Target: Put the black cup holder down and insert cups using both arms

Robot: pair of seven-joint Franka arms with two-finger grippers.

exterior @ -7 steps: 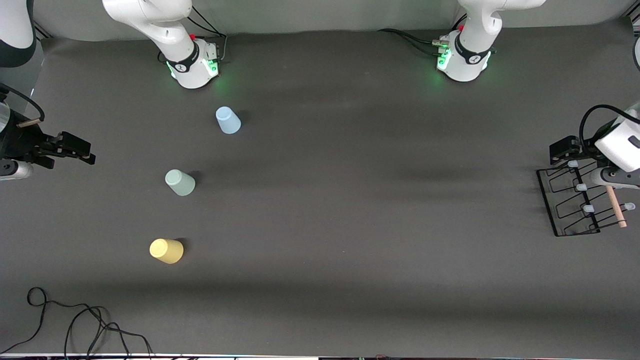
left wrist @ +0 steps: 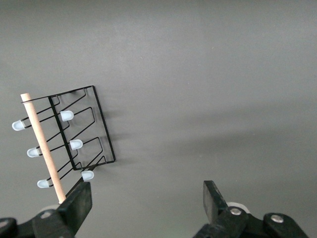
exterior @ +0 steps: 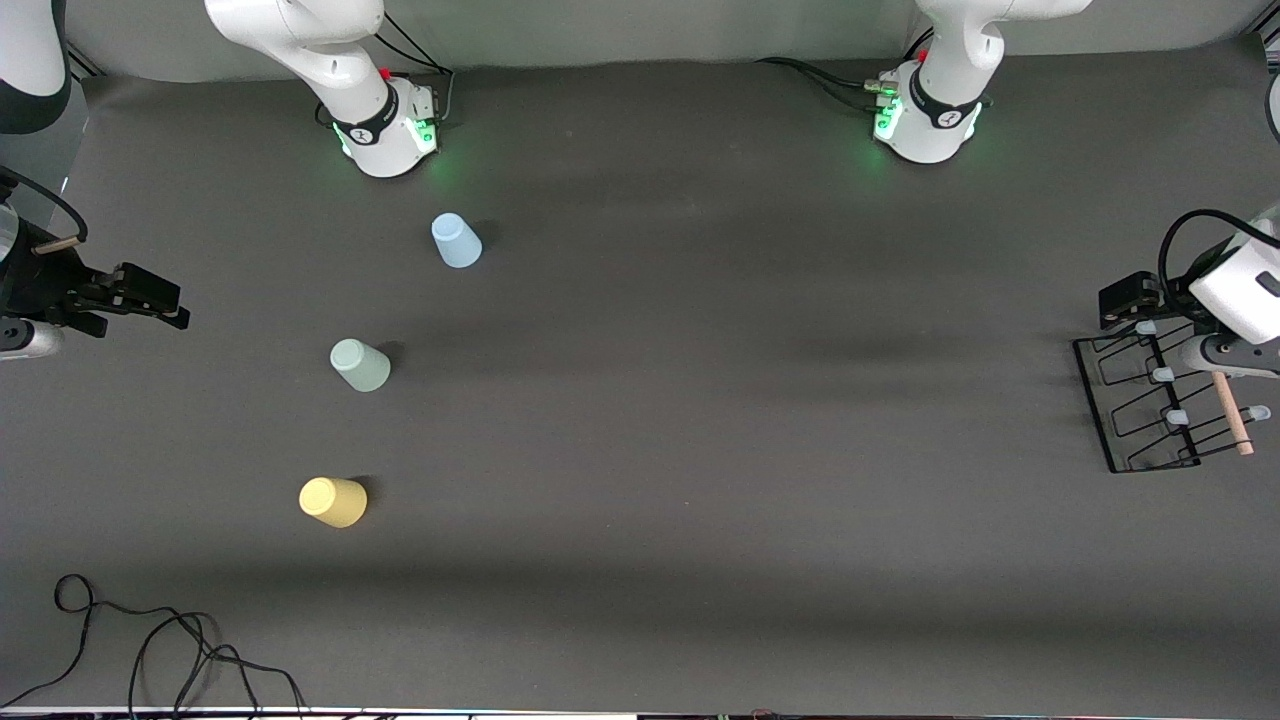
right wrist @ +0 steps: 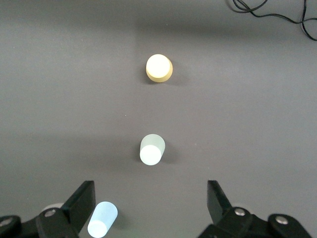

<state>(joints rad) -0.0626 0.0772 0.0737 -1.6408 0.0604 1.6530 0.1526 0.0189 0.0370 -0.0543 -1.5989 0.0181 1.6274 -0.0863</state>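
At the frame's right edge the black cup holder (exterior: 1150, 405), light stiff wire, best taken by its wooden handle (exterior: 1232, 413), sits under the released left hand (exterior: 1125, 300); three cups (exterior: 360, 365) stand centre-left, right hand (exterior: 150, 300) released.

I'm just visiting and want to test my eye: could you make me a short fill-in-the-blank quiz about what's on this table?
1. The cup nearest the front camera is ____ in colour.
2. All three cups stand ____ side up, toward the right arm's end of the table.
3. The rack has a handle made of ____.
4. The left gripper hangs over the rack with its jaws ____; the right gripper, over the table near the cups, matches.

Missing words: yellow; bottom; wood; open
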